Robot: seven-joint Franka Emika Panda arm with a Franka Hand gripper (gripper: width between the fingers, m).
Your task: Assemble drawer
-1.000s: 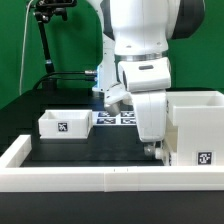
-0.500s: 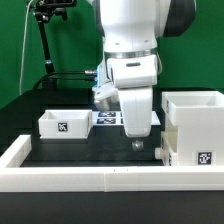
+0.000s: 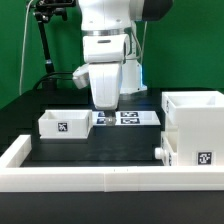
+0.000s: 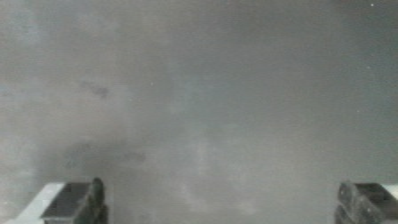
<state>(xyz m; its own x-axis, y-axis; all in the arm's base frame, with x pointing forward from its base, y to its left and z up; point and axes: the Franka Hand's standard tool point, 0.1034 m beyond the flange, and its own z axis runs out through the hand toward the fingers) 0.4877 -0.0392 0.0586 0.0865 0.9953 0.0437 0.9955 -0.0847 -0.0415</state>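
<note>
A large white drawer case (image 3: 196,122) stands at the exterior view's right, with a small round knob (image 3: 160,153) on its side and a tag on its front. A smaller open white drawer box (image 3: 64,124) with a tag sits at the left. My gripper (image 3: 103,106) hangs above the dark table between them, just right of the small box and touching neither. In the wrist view my gripper (image 4: 221,196) is open, its fingertips (image 4: 75,200) wide apart with only blurred grey table between them. It holds nothing.
The marker board (image 3: 128,118) lies flat behind the gripper. A low white wall (image 3: 100,180) borders the table at the front and left. A black stand (image 3: 45,40) rises at the back left before a green backdrop.
The arm has swung from beside the large case at the right to the exterior view's left and risen. The case with its knob now stands alone.
</note>
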